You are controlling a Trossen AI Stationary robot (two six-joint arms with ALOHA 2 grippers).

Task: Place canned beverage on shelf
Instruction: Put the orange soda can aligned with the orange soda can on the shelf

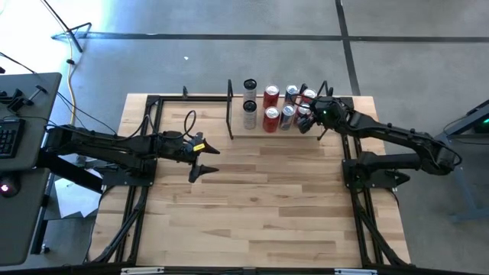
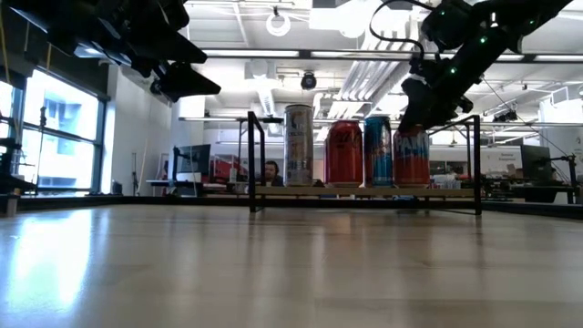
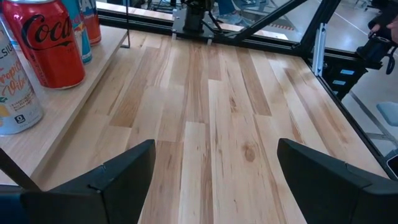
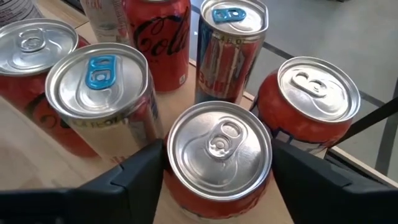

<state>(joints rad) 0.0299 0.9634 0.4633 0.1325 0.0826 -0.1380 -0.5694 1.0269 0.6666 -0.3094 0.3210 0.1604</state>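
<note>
A: What stands left of the table (image 1: 252,206)?
B: A black desk (image 1: 34,95) carrying a keyboard (image 1: 6,136). A yellow cable (image 1: 71,84) lies on the floor just beside it.
A: And beyond the table's far edge?
B: A person (image 2: 271,170) well behind it, and tall windows (image 2: 64,137).

Left tool (image 1: 200,159) hovers open mid-table; right tool (image 1: 306,114) reaches far, fingers spread

eight cans stand upright in two rows on the shelf (image 2: 364,192). the right gripper (image 2: 421,107) hangs above the rightmost red can (image 2: 412,157).
</note>
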